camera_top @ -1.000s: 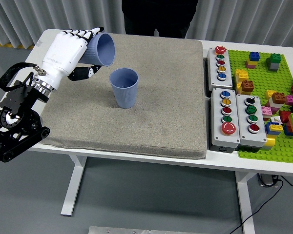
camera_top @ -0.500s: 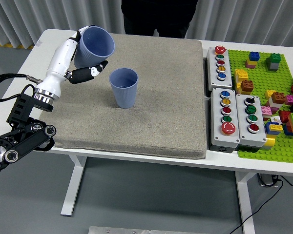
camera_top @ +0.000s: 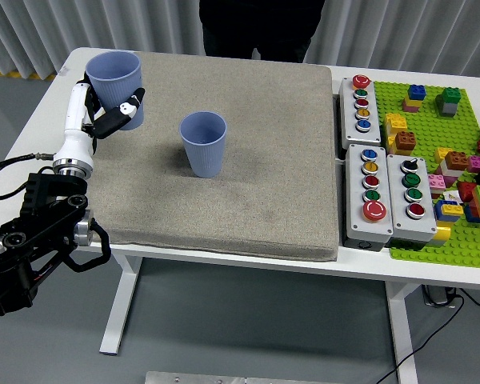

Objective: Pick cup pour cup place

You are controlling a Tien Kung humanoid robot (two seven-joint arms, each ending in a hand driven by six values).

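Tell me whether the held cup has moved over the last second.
Yes. The held cup went left, away from the standing cup, and turned upright in the left hand.

The robot's left hand grips an upright blue cup at the far-left corner of a grey mat, left of a second blue cup.

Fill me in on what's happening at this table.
The robot's left hand grips a blue cup, holding it upright near the mat's far left corner. A second cup stands upright mid-mat, apart from it. A person stands at the far side, hands unseen. The right arm is out of view.
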